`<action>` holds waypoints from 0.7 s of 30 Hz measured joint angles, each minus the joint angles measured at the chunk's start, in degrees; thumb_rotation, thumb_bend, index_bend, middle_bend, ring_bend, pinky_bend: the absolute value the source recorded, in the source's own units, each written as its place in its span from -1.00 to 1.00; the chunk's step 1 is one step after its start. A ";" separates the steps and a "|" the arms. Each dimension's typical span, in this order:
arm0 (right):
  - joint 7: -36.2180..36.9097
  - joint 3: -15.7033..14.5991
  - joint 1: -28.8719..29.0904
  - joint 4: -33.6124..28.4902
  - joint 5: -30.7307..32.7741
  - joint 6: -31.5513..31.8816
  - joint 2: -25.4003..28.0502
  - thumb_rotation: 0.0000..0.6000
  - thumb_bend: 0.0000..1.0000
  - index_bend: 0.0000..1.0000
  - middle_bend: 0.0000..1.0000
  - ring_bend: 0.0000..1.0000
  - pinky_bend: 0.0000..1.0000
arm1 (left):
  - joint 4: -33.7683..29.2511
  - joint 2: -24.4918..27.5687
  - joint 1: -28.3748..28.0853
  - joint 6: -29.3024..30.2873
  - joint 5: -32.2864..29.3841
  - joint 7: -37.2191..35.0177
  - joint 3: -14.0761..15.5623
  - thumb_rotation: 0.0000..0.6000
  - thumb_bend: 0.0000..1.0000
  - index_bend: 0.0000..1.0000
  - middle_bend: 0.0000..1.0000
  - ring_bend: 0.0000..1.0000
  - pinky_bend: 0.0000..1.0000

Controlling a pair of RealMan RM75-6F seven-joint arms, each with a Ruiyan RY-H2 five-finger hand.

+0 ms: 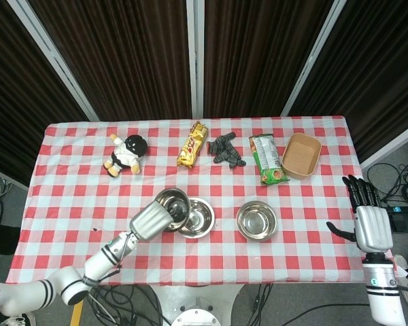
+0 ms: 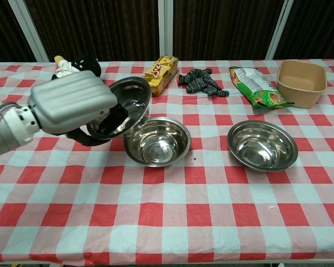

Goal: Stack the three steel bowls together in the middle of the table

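My left hand [image 1: 149,220] [image 2: 72,105] holds a steel bowl [image 1: 173,204] [image 2: 126,103] tilted in the air, just left of and above the middle steel bowl [image 1: 198,217] [image 2: 158,141], overlapping its left rim. A third steel bowl [image 1: 256,221] [image 2: 262,146] sits on the checked cloth to the right. My right hand [image 1: 366,223] hangs off the table's right edge, fingers spread, holding nothing; the chest view does not show it.
Along the far side lie a plush toy [image 1: 125,153] [image 2: 83,63], a gold snack bar [image 1: 192,144] [image 2: 158,75], a dark glove [image 1: 225,150] [image 2: 200,81], a green snack bag [image 1: 267,158] [image 2: 255,85] and a tan paper tray [image 1: 300,155] [image 2: 301,82].
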 measured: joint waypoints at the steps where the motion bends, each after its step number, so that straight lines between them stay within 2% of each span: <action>1: 0.61 0.04 -0.11 0.39 -0.06 0.19 -0.03 1.00 -0.90 -0.94 -0.90 -1.00 -0.94 | 0.01 -0.60 -0.44 -0.61 -0.59 0.54 -0.31 1.00 -0.32 0.44 0.47 0.90 0.90; 7: 3.16 0.61 -0.59 1.92 -0.04 1.19 -0.05 1.00 -0.89 -0.94 -0.89 -1.00 -0.94 | 0.13 -3.26 -2.12 -2.81 -2.92 3.42 -0.87 1.00 -0.32 0.44 0.47 0.90 0.90; 14: 4.48 0.81 -0.82 2.79 0.19 1.26 -0.08 1.00 -0.89 -0.94 -0.88 -1.00 -0.94 | -2.81 -4.01 -1.72 -1.97 -3.84 7.10 0.26 1.00 -0.32 0.44 0.47 0.90 0.90; 21: 5.69 0.67 -1.36 3.41 -0.03 1.81 -0.05 1.00 -0.95 -0.94 -0.88 -1.00 -0.94 | -2.29 -5.70 -2.08 -2.46 -4.91 7.66 1.02 1.00 -0.33 0.43 0.45 0.89 0.90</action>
